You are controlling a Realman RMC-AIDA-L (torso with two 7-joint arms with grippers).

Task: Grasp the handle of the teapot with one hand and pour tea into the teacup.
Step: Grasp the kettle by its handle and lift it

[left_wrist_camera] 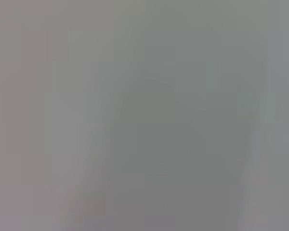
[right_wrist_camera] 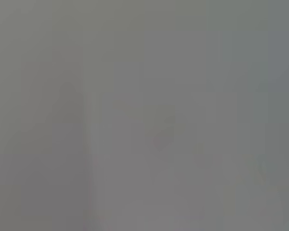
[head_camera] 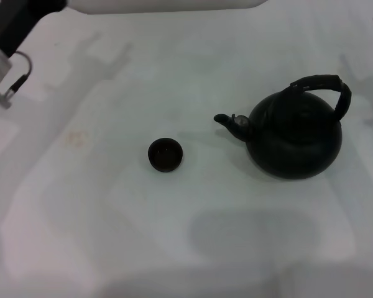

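Nearest, teacup (head_camera: pixel 165 154) sits unfilled; teapot (head_camera: pixel 294 135) upright, handle (head_camera: pixel 320 87) ungrasped; both claws are open; everything remains.

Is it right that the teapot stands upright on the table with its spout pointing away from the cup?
Not quite. The teapot does stand upright on the table, but its spout points toward the cup, not away from it. The head view shows this.
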